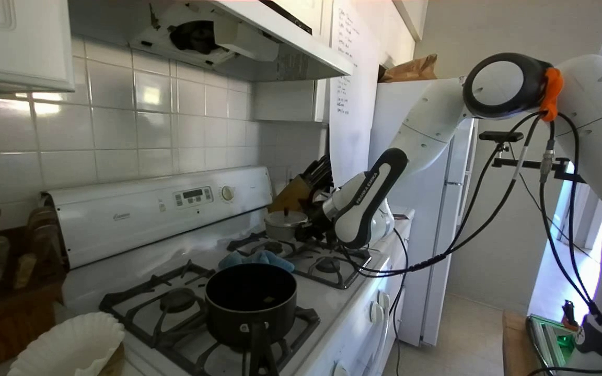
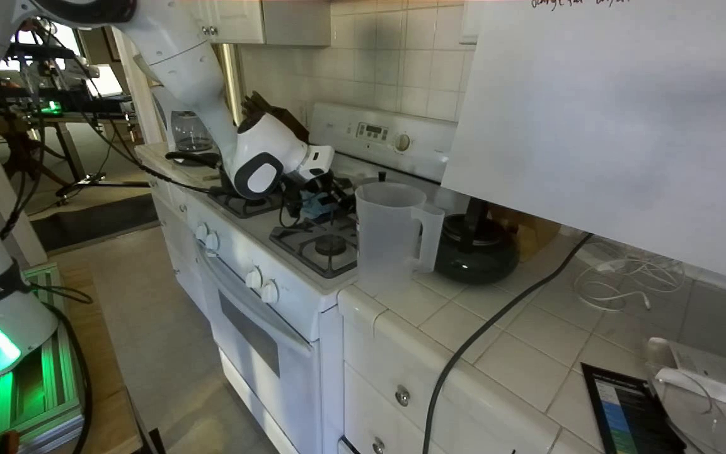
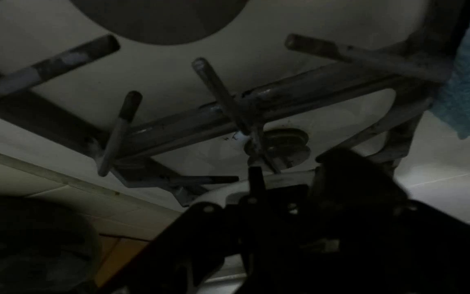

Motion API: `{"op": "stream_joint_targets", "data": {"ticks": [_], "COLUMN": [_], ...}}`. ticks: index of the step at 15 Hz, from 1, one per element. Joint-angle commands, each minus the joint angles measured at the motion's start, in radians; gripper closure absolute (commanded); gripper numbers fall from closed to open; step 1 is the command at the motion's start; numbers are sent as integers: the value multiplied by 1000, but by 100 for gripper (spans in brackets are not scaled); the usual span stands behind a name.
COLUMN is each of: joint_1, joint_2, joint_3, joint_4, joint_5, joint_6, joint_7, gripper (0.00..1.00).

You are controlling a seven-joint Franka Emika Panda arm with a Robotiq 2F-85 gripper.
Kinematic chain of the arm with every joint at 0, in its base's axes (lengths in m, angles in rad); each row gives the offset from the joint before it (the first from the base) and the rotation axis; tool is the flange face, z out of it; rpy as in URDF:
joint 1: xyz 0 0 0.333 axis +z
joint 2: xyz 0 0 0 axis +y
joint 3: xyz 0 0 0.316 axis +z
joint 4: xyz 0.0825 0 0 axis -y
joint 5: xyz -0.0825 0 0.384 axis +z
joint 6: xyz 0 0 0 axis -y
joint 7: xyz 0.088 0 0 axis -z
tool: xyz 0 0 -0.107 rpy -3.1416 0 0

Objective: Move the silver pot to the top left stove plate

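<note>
One hand [image 3: 295,169], closed or spread unclear, beside one silver pot [image 1: 280,224]; one black pot [image 1: 246,310]; one blue cloth [image 1: 275,258].

In an exterior view, the small shiny steel pot [image 1: 278,232], its domed silver lid [image 1: 287,218] on, is upright at the far rear of the white stove [image 1: 309,287]. The black metal grate over a gas burner [image 1: 177,300] lies flat at the near rear.

In an exterior view, glare whitens wall tiles [image 1: 151,95] above the stove [image 1: 123,235], and an opening [image 1: 588,271] well to its right is overexposed. The wrist view is dim, the gripper [image 3: 292,173] nearly black against the stove.
</note>
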Motion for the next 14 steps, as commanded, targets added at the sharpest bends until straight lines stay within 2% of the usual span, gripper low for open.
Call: {"op": "stream_joint_targets", "data": {"ticks": [1,6,14], "joint_1": [30,76,106], "joint_2": [-6,-6,-22], "joint_3": [18,53,116], "joint_4": [-18,-43,-114], "joint_5": [22,8,-16], "joint_6": [68,97,112], "joint_7": [-8,-19,-28], "gripper": [89,89,89]}}
